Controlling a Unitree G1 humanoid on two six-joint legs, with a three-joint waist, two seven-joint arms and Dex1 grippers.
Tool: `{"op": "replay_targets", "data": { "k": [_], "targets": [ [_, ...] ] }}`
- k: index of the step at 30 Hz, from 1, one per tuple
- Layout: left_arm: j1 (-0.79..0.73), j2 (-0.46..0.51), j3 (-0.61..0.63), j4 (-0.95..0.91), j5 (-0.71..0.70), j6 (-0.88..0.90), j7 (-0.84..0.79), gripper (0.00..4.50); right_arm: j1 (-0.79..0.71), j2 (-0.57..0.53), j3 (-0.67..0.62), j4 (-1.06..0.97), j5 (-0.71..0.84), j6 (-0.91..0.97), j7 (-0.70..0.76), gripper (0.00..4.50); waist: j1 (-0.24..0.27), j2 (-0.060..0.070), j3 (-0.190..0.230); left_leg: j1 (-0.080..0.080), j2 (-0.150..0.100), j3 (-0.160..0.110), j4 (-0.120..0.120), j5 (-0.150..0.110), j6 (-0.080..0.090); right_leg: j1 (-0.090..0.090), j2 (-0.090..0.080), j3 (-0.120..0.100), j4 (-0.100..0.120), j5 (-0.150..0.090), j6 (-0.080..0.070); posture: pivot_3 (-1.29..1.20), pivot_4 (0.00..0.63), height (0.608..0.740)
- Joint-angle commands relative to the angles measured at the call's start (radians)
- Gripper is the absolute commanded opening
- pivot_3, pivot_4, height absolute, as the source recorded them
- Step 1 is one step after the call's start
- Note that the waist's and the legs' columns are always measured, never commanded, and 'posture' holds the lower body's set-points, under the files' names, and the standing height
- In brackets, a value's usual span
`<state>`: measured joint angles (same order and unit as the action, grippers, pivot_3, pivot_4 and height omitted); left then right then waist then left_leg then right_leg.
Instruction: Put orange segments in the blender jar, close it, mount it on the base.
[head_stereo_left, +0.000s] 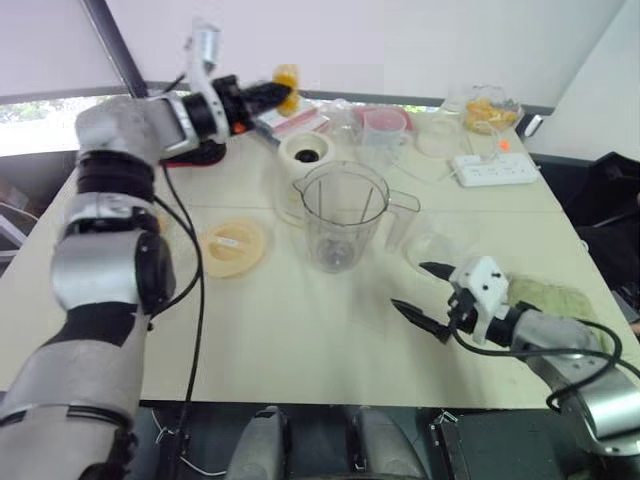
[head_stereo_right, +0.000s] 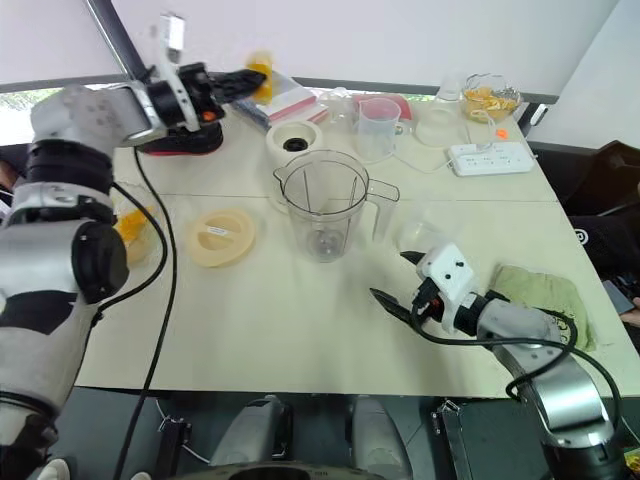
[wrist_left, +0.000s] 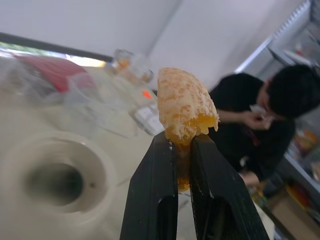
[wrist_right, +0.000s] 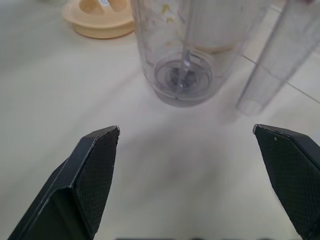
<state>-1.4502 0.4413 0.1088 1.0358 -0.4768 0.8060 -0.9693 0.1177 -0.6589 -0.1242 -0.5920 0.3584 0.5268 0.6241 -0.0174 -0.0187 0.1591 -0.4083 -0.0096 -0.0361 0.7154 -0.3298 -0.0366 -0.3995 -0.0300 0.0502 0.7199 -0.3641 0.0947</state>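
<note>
Item 1, orange segment (wrist_left: 186, 107): pinched between the closed fingers of my left gripper (head_stereo_left: 272, 96), carried in the air behind and to the left of the blender jar (head_stereo_left: 343, 215), above the far part of the counter (head_stereo_left: 300, 340). I judge it light, soft and wet; the membrane looks pithy on top and glossy where it is squeezed, so it could tear or slip if I press harder. The grip sits on its lower end, most of the wedge standing proud of the tips.

Item 2, blender jar: upright, open-mouthed, mid-counter. Clear plastic, stiff, probably light while empty; the side handle, on its right, is the natural place to take hold, or across the rim.

Item 3, base (head_stereo_left: 306, 150): cream cylinder with dark socket, just behind the jar.

Item 4, lid (head_stereo_left: 232, 246): pale yellow disc, flat on the counter left of the jar.

Item 5, right gripper (head_stereo_left: 427, 292): jaws spread wide, empty, hovering low in front and to the right of the jar.

View notes: the left wrist view gives the segment's texture and exact pinch, plus a seated person beyond the counter. The right wrist view looks through the jar wall to the blade (wrist_right: 181, 76) at its bottom. The head views alone give the layout.
</note>
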Motion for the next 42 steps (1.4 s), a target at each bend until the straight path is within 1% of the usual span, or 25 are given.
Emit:
{"op": "replay_targets", "data": {
  "k": [1,5,12,17,19,24,25,27,29,30,31,33,34,37,42],
  "targets": [
    [-0.076,-0.006,-0.044,0.031,0.062,-0.049,-0.136,0.35,0.03,0.024,-0.03,-0.095,0.002,0.016,-0.055,4.5,-0.002,0.0,0.0,0.0,0.0,0.0,0.0,0.0,0.0,0.0,0.0,0.0,0.0,0.0,0.0,0.0,0.15,0.74],
    [-0.101,-0.035,-0.099,0.06,0.127,-0.067,-0.255,0.35,0.061,0.037,-0.032,-0.13,-0.005,0.028,-0.09,4.5,0.0,0.0,0.0,0.0,0.0,0.0,0.0,0.0,0.0,0.0,0.0,0.0,0.0,0.0,0.0,0.0,0.15,0.74],
    [-0.09,-0.06,-0.203,0.045,0.234,-0.107,-0.426,0.35,0.083,0.05,-0.027,-0.138,-0.014,0.019,-0.119,4.5,0.001,0.0,0.0,0.0,0.0,0.0,0.0,0.0,0.0,0.0,0.0,0.001,0.0,0.0,0.0,0.0,0.15,0.74],
    [-0.086,-0.096,-0.237,0.085,0.309,-0.187,-0.429,0.35,0.076,0.065,-0.016,-0.123,-0.025,0.006,-0.131,4.5,0.004,0.0,0.0,0.0,0.0,0.0,0.0,-0.001,0.002,0.001,0.0,0.001,0.0,0.0,0.0,0.0,0.15,0.74],
    [-0.091,-0.106,-0.236,0.11,0.326,-0.212,-0.422,0.35,0.075,0.071,-0.013,-0.123,-0.029,0.004,-0.138,4.5,0.003,0.0,0.0,0.0,0.0,0.0,0.0,-0.002,0.004,0.001,0.0,0.001,0.0,0.0,0.0,0.0,0.15,0.74],
    [-0.106,-0.134,-0.227,0.164,0.358,-0.254,-0.41,0.35,0.087,0.088,-0.01,-0.137,-0.037,0.005,-0.157,4.5,0.002,0.0,0.0,0.0,0.0,0.0,0.0,-0.003,0.005,0.0,0.0,0.001,0.0,0.0,0.0,0.0,0.15,0.74],
    [-0.107,-0.143,-0.226,0.172,0.363,-0.263,-0.401,0.61,0.095,0.091,-0.012,-0.14,-0.038,0.003,-0.161,4.5,0.003,0.0,0.0,0.0,0.0,0.0,0.0,-0.003,0.005,0.0,0.0,0.001,0.0,0.0,0.0,0.0,0.15,0.74],
    [-0.111,-0.156,-0.224,0.185,0.373,-0.277,-0.393,1.29,0.111,0.1,-0.01,-0.151,-0.042,0.002,-0.169,4.5,0.006,0.0,0.0,0.0,0.0,0.0,0.0,-0.003,0.005,0.001,0.0,0.001,0.0,0.0,0.0,0.0,0.15,0.74],
    [-0.115,-0.162,-0.22,0.191,0.382,-0.286,-0.393,2.29,0.12,0.106,-0.008,-0.159,-0.046,0.003,-0.176,4.5,0.004,0.0,0.0,0.0,0.0,0.0,0.0,-0.003,0.005,0.001,0.0,0.001,0.0,0.0,0.0,0.0,0.15,0.74],
    [-0.118,-0.164,-0.218,0.194,0.386,-0.292,-0.392,2.66,0.123,0.108,-0.008,-0.162,-0.046,0.004,-0.178,4.5,0.004,0.0,0.0,0.0,0.0,0.0,0.0,-0.003,0.005,0.001,0.0,0.001,0.0,0.0,0.0,0.0,0.15,0.74],
    [-0.12,-0.166,-0.217,0.195,0.39,-0.3,-0.388,3.33,0.125,0.109,-0.008,-0.164,-0.046,0.004,-0.18,4.5,0.003,0.0,0.0,0.0,0.0,0.0,0.0,-0.003,0.005,0.001,0.0,0.001,0.0,0.0,0.0,0.0,0.15,0.74],
    [-0.125,-0.168,-0.213,0.2,0.392,-0.31,-0.382,4.26,0.128,0.11,-0.008,-0.166,-0.045,0.005,-0.182,4.5,0.003,0.0,0.0,0.0,0.0,0.0,0.0,-0.003,0.005,0.001,0.0,0.001,0.0,0.0,0.0,0.0,0.15,0.74],
    [-0.129,-0.167,-0.206,0.203,0.389,-0.316,-0.377,4.39,0.129,0.109,-0.009,-0.166,-0.044,0.005,-0.182,4.5,0.002,0.0,0.0,0.0,0.0,0.0,0.0,-0.003,0.005,0.001,0.0,0.001,0.0,0.0,0.0,0.0,0.15,0.74],
    [-0.147,-0.166,-0.167,0.214,0.37,-0.315,-0.335,4.39,0.128,0.104,-0.011,-0.162,-0.041,0.006,-0.178,4.5,0.002,0.0,0.0,0.0,0.0,0.0,0.0,-0.003,0.005,0.001,0.0,0.001,0.0,0.0,0.0,0.0,0.15,0.74],
    [-0.163,-0.137,-0.078,0.216,0.329,-0.265,-0.286,4.39,0.113,0.096,-0.012,-0.149,-0.038,0.007,-0.167,4.5,0.001,0.0,0.0,0.0,0.0,0.0,0.0,-0.003,0.005,0.001,0.0,0.001,0.0,0.0,0.0,0.0,0.15,0.74]
  ]
}}
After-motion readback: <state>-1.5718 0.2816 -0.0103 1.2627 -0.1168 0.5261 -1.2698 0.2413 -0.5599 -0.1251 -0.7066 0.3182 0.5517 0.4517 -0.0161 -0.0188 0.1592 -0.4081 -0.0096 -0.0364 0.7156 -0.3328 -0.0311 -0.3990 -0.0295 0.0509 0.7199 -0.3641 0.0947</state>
